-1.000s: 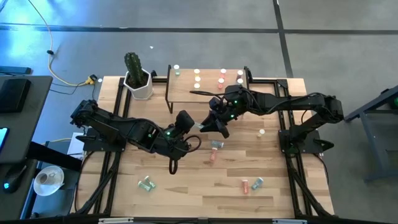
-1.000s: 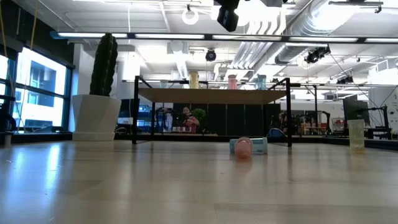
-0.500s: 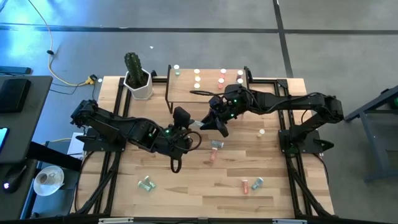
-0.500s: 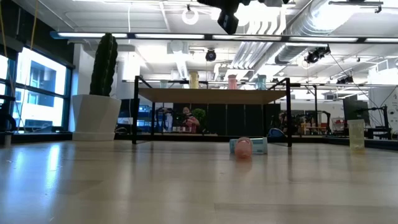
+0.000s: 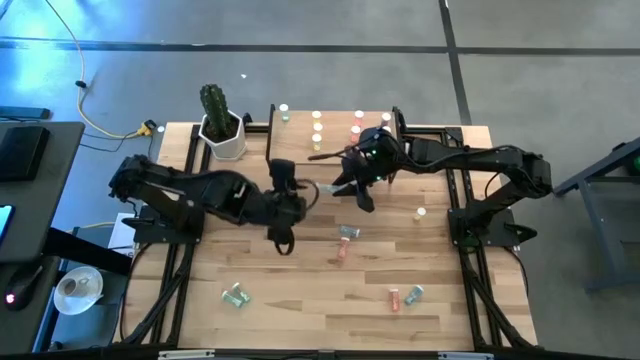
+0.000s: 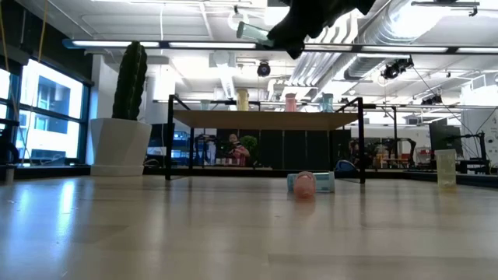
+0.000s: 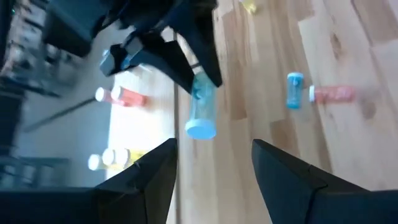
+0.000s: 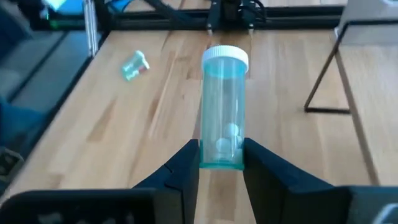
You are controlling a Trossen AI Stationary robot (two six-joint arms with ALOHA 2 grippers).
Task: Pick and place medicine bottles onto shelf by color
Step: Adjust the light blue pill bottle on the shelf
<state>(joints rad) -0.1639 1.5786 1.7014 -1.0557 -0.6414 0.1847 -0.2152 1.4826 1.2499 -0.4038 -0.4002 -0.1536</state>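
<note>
High view: wooden table (image 5: 250, 275) carrying 2 dark arms meeting near its middle, just in front of light-wood shelf (image 5: 300, 150) with black legs; white pot with cactus (image 5: 222, 128) beside shelf's left end. Several capped bottles (image 5: 318, 127) upright along shelf's far edge. Left gripper (image 5: 283, 190) below shelf front, fingers (image 7: 152, 180) half open, holding nothing. Right gripper (image 8: 221, 163) raised off table, pinching base of pale blue bottle (image 8: 223, 106), white cap pointing away toward left gripper. Loose on table: blue and pink bottles (image 5: 346, 240) lying at centre, 2 green bottles (image 5: 236, 295) front-left, 2 more (image 5: 404, 297) front-right.
</note>
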